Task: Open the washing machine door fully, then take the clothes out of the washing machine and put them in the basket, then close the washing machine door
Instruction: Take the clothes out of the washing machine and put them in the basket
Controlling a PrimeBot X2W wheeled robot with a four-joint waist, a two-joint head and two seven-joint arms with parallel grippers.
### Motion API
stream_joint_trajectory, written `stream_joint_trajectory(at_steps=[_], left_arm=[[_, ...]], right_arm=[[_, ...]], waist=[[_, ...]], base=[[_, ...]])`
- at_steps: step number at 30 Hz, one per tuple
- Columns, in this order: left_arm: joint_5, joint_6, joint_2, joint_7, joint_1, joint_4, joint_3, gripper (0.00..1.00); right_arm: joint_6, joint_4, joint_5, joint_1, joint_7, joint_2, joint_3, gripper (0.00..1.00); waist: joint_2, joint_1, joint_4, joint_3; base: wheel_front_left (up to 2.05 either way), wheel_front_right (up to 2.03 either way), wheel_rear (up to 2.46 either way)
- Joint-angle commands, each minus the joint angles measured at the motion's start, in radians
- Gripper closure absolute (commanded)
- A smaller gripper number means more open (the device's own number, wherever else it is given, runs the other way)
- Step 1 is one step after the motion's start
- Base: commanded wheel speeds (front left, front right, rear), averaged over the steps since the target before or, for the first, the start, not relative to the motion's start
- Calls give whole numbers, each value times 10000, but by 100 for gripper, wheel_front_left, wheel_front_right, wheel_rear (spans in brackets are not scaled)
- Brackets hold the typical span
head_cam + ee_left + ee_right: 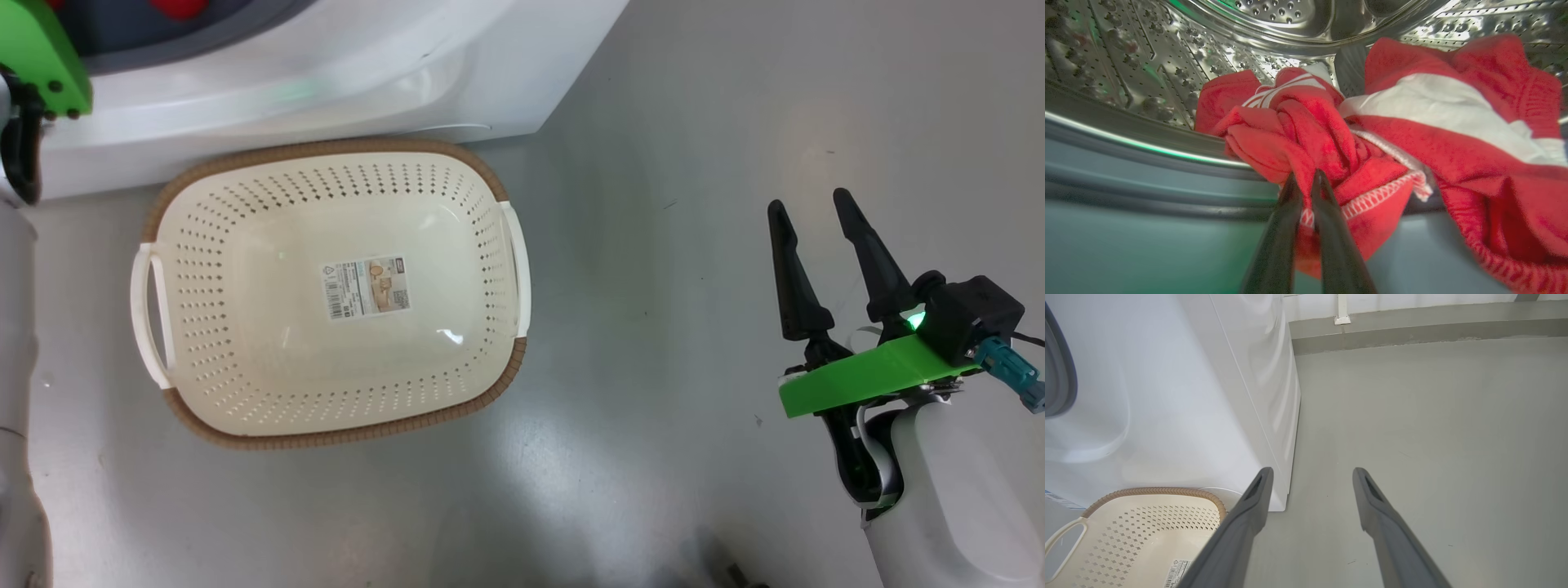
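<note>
In the left wrist view, the red clothes (1412, 134) with white stripes lie bunched at the mouth of the washing machine's steel drum (1167, 61). My left gripper (1305, 177) is shut on a fold of the red fabric over the grey rubber ring (1147, 179). A scrap of the clothes (175, 6) shows at the top edge of the head view, inside the white washing machine (326, 73). The cream basket (245, 327) sits empty on the floor before the machine. My right gripper (808, 200) hangs open over bare floor to the basket's right. The washing machine door is out of view.
My left arm's green bracket (41, 57) and pale forearm run up the head view's left edge. Grey floor (694, 204) spreads right of the machine to a wall skirting (1412, 330). The basket's rim (1155, 492) sits close to the machine's corner.
</note>
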Motion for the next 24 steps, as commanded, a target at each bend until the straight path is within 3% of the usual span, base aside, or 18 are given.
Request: stream_joint_trajectory(at_steps=[1,12,17,24], left_arm=[[-149,-125,399,-288,134,-351,157,100],[-785,-933,333,-2891,1006,-1276,317,100],[-1481,-1130,93,-3207,2013,-2492,698,100],[-1579,-1167,-279,-3216,3652,-4736,1057,100]], right_arm=[[62,-243,164,96,-64,-27,209,0],[62,-307,105,114,-64,-27,168,0],[62,-390,-10,206,-64,-27,21,0],[62,-417,-188,310,-64,-27,-74,0]], waist=[[0,0,22,-13],[0,0,299,-239],[0,0,542,-477],[0,0,780,-831]], base=[[0,0,0],[0,0,0],[0,0,0],[0,0,0]])
